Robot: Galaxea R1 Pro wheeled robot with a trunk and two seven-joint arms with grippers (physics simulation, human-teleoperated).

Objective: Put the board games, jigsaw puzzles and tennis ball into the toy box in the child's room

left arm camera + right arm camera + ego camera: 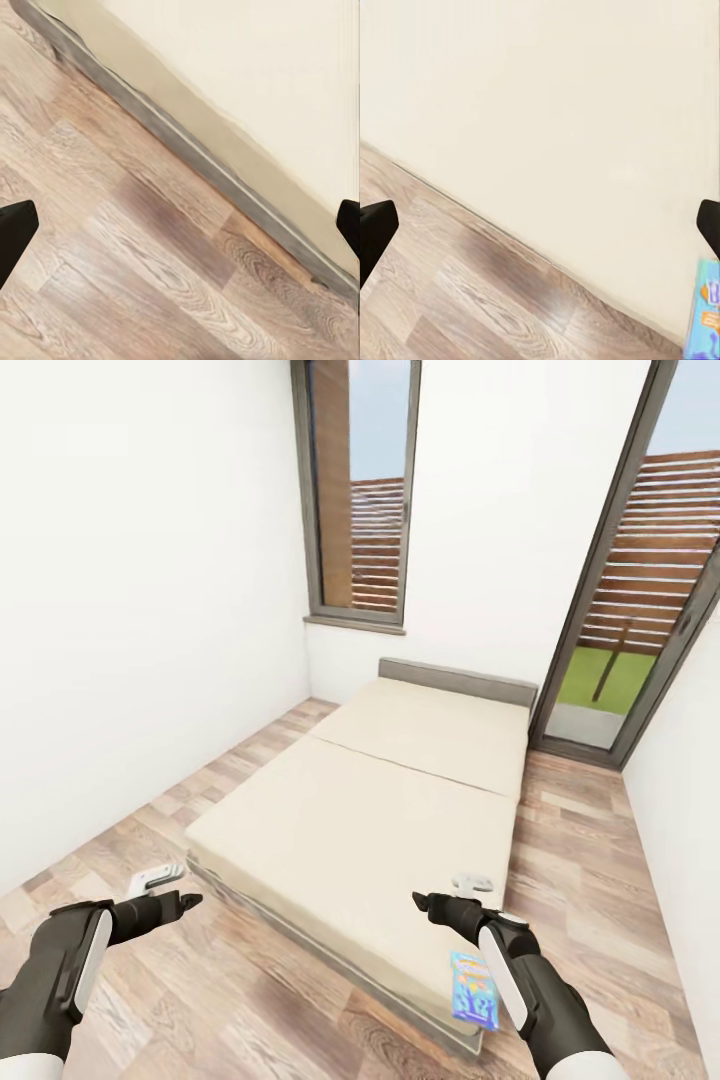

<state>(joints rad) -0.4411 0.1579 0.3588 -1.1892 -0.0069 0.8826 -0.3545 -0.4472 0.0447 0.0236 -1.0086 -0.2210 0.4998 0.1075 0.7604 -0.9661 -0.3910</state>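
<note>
the flat blue cartoon-printed board game [474, 990] lies at the beige bed's [380, 810] near corner, just beside your right gripper [440, 905]; both grippers' fingers spread, empty.

One bed [400, 800] stands at centre frame in the head view, its beige mattress split by a seam into two sections, with one grey headboard [457, 680] at the far end. One board game [473, 990], a blue printed box, lies at the bed's near corner, lower right of the frame; the same single box shows at the lower right edge of the right wrist view [706, 311]. Two robot arms reach in from the bottom corners, one left gripper [183, 901] and one right gripper [428, 903]. Two glazed openings break the white walls: one tall window [360, 490] at upper centre and one glass door [630, 590] at upper right.
</note>
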